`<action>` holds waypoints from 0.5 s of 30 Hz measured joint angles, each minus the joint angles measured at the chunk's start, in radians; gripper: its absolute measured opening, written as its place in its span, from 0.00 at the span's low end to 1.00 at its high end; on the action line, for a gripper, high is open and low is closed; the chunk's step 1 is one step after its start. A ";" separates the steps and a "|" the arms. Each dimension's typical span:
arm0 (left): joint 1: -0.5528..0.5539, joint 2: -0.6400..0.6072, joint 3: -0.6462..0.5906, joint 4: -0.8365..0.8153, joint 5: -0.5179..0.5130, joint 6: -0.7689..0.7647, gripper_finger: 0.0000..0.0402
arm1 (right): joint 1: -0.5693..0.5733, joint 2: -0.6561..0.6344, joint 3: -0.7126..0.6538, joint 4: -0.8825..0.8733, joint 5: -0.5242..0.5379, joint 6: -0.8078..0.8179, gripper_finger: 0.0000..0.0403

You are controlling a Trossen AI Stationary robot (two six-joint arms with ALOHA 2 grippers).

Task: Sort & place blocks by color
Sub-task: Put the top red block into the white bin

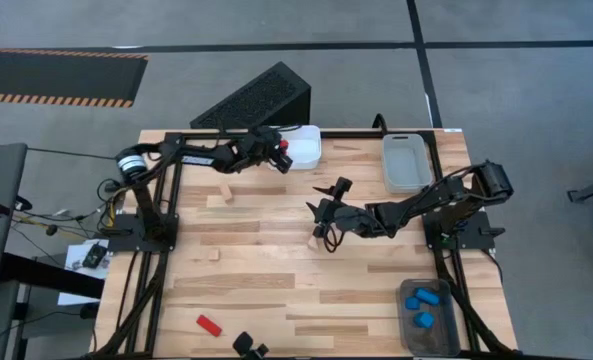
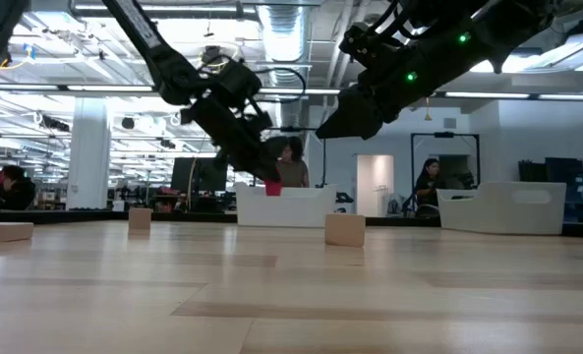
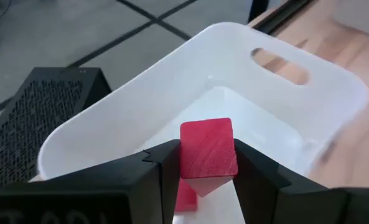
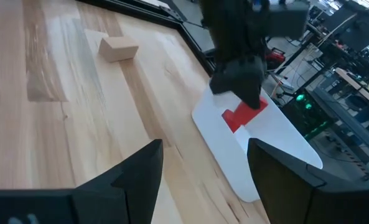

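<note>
Red block [image 3: 208, 149] sits clamped between the left gripper [image 3: 203, 168] fingers, held over the open white bin [image 3: 308, 99] at upper centre of the high view. Right gripper [image 1: 323, 212] hangs mid-frame above the table [image 1: 276, 270], fingers spread, holding nothing. Pale wood block [image 1: 226, 195] lies left of centre.

A robotics lab in a big open industrial hall. A wooden table [image 1: 276, 250] on a black metal frame [image 1: 146, 240] stands on a grey concrete floor [image 1: 516, 80], with striped hazard tape [image 1: 56, 75] at 10 o'clock. Behind it, exposed ceiling ducts [image 2: 281, 29], strip lights, desks with monitors [image 2: 198, 177] and people [image 2: 429, 182] sitting at work.
</note>
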 joint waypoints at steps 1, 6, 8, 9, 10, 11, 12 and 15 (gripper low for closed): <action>0.005 0.016 0.014 -0.001 0.000 0.001 0.28 | 0.000 0.000 0.000 -0.003 -0.001 0.000 0.64; 0.029 0.055 0.072 -0.069 -0.019 0.003 0.28 | 0.003 0.000 0.000 -0.018 -0.001 0.000 0.64; 0.037 0.063 0.087 -0.068 -0.022 0.007 0.28 | 0.003 0.000 0.000 -0.025 -0.001 0.001 0.64; 0.041 0.062 0.089 -0.070 -0.023 0.007 0.28 | 0.002 0.000 0.000 -0.028 -0.001 0.005 0.64; 0.045 0.062 0.092 -0.070 -0.023 0.007 0.28 | -0.001 0.000 0.000 -0.030 -0.001 0.009 0.64; 0.048 0.062 0.093 -0.070 -0.023 0.007 0.29 | -0.003 0.000 0.000 -0.034 -0.001 0.016 0.64; 0.048 0.062 0.093 -0.072 -0.023 0.007 0.29 | -0.006 0.000 0.000 -0.041 -0.002 0.021 0.64; 0.051 0.062 0.093 -0.092 -0.025 0.007 0.33 | -0.011 0.000 0.000 -0.057 -0.001 0.024 0.64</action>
